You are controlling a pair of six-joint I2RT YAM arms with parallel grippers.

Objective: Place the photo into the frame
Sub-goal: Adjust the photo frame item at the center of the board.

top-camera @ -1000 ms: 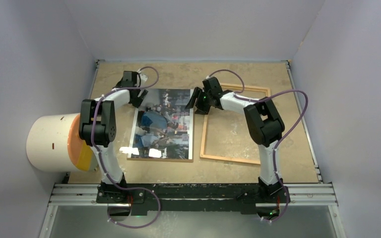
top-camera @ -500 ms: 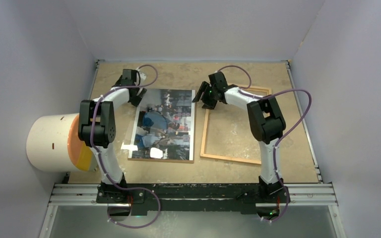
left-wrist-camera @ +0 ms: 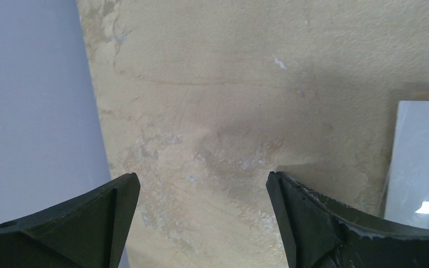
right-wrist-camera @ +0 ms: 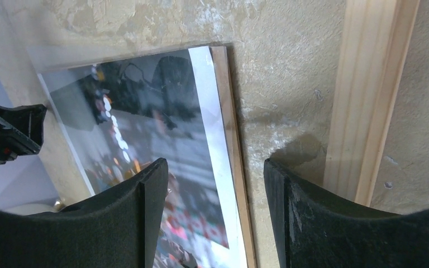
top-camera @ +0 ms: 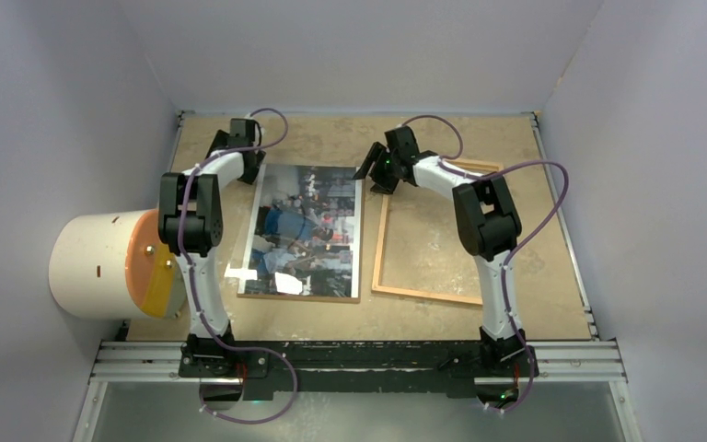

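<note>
Left pincer [left-wrist-camera: 203, 187] and right pincer [right-wrist-camera: 215, 167] both spread, empty. On the bench [top-camera: 331, 138], frame [top-camera: 423, 295] flat at right, photo [top-camera: 306, 230] flat just beside it, left. Right pincer above the gap at their far ends; left pincer beside photo's far left corner.

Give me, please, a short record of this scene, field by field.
photo: face up, flat, lying on a brown backing board
frame: empty, flat on the table, to the right of the photo with a gap between them
left tool: open, holding nothing, over bare table near the photo's far left corner
right tool: open, holding nothing, over the gap between photo and frame at their far ends
task state: photo not yet in the frame
</note>
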